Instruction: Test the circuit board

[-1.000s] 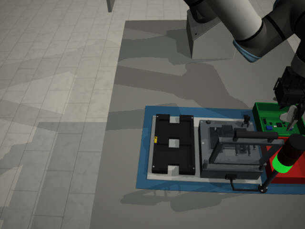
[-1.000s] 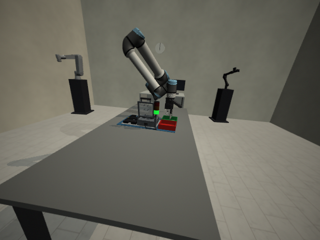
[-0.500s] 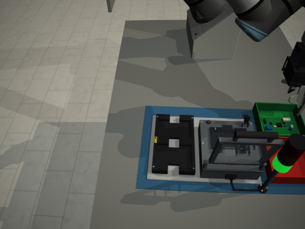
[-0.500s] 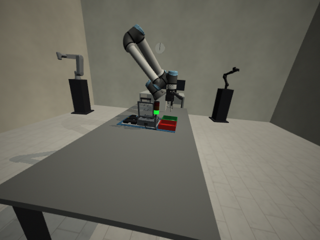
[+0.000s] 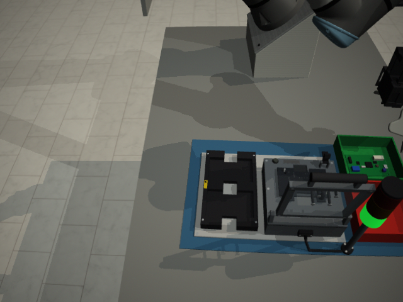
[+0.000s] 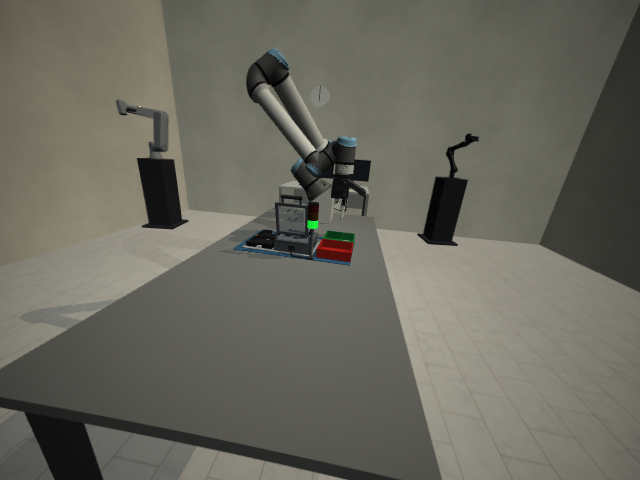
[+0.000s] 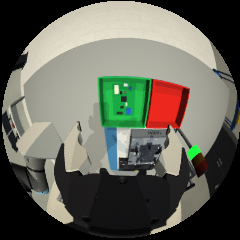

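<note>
In the top view, a small yellow label with a dark mark (image 5: 205, 184) sits on the edge of the black tray (image 5: 213, 201) (image 6: 262, 239); its print is too small to read. The green circuit board (image 5: 368, 165) (image 7: 123, 100) lies component side up in the green bin (image 5: 387, 138) (image 6: 339, 235) (image 7: 101, 110), apart from the hand, which is mostly cut off by the right edge of the frame. The tester (image 5: 304, 230) (image 6: 294, 242) (image 7: 147, 134) has its lid (image 5: 284, 199) (image 6: 277, 219) raised, and the signal light (image 5: 373, 216) (image 6: 312, 224) (image 7: 194, 152) glows green.

In the exterior view, the hand (image 6: 341, 209) hangs above and beyond the bins, well apart from the raised lid. No brand can be read on the arm (image 6: 281, 121). The red bin (image 5: 380, 237) (image 6: 334, 250) (image 7: 167, 105) adjoins the green one.

In the wrist view, the hand (image 7: 124, 124) is spread wide with nothing between its fingers. The board lies ahead of the hand and below it, inside the green bin, not touching either finger. Small pale lettering (image 7: 154, 133) on the tester, just beside one finger, is too blurred to read.

The tool (image 6: 341, 211) (image 7: 124, 124) has climbed up out of the green bin (image 5: 338, 152) (image 6: 339, 234) (image 7: 101, 102) and drawn back from it (quite briskly, too), the arm (image 5: 338, 31) (image 6: 289, 121) swinging back and rising with it, well above the bench (image 5: 169, 285) (image 6: 248, 351) (image 7: 55, 75).
</note>
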